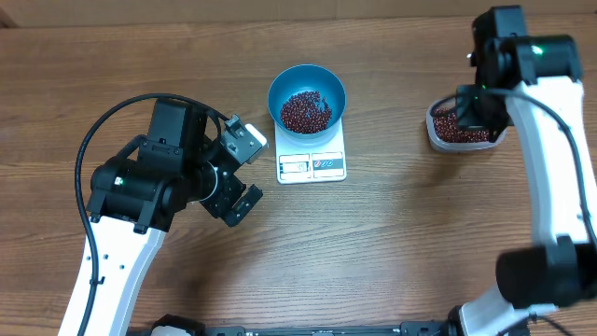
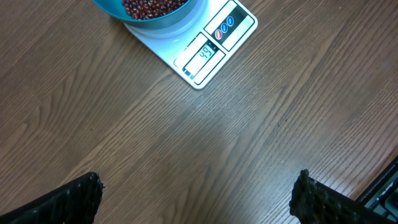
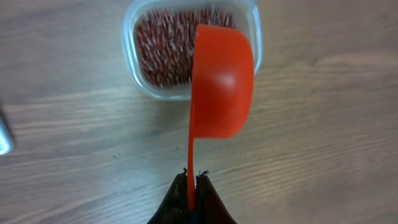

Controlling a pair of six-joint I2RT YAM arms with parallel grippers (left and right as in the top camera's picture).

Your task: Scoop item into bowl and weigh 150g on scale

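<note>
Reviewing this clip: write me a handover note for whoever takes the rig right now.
Left gripper open, empty, over the wooden table beside the flat white square scale.
Right gripper shut on the handle of the small orange-red scoop, above the clear plastic supply container.
Round bright-blue bowl sits on the scale, holding some dark red-brown beans.
Done: partly filled; display seems to read 49.
Left: more scoops until 150g.

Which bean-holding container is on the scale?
The blue bowl, sitting on the white scale. The clear plastic container rests directly on the table, apart from the scale.
</note>
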